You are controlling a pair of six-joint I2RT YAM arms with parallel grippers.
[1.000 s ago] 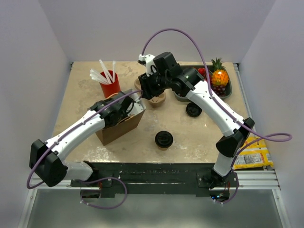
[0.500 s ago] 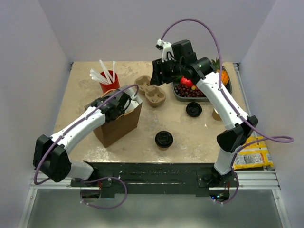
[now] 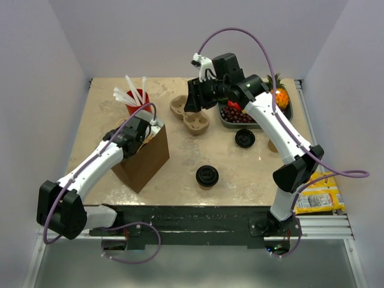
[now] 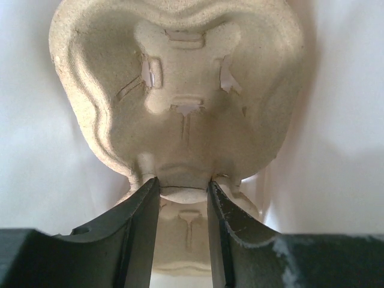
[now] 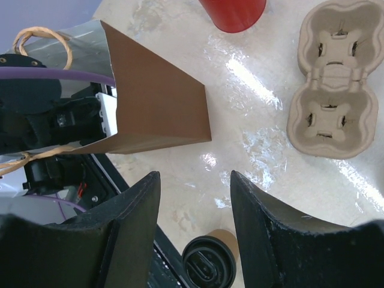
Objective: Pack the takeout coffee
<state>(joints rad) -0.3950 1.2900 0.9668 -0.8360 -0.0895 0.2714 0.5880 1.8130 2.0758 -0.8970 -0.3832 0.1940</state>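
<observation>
At the near middle of the table, between the two arm bases: the takeout coffee (image 3: 207,176), a small tan paper cup under a round black plastic lid. Stands upright, long axis vertical, lid facing straight up. Lies toward the near edge from the right gripper (image 5: 193,186), well apart and below it; about equally far from either gripper, by the top view. Right jaws about half open, nothing between them. Left gripper (image 4: 183,193) pinched narrow on the ridge of a beige moulded pulp cup carrier (image 4: 180,90), apparently inside the tall brown paper bag (image 3: 144,162) left of the coffee. Probably calls for a descent from above by the free right arm.
</observation>
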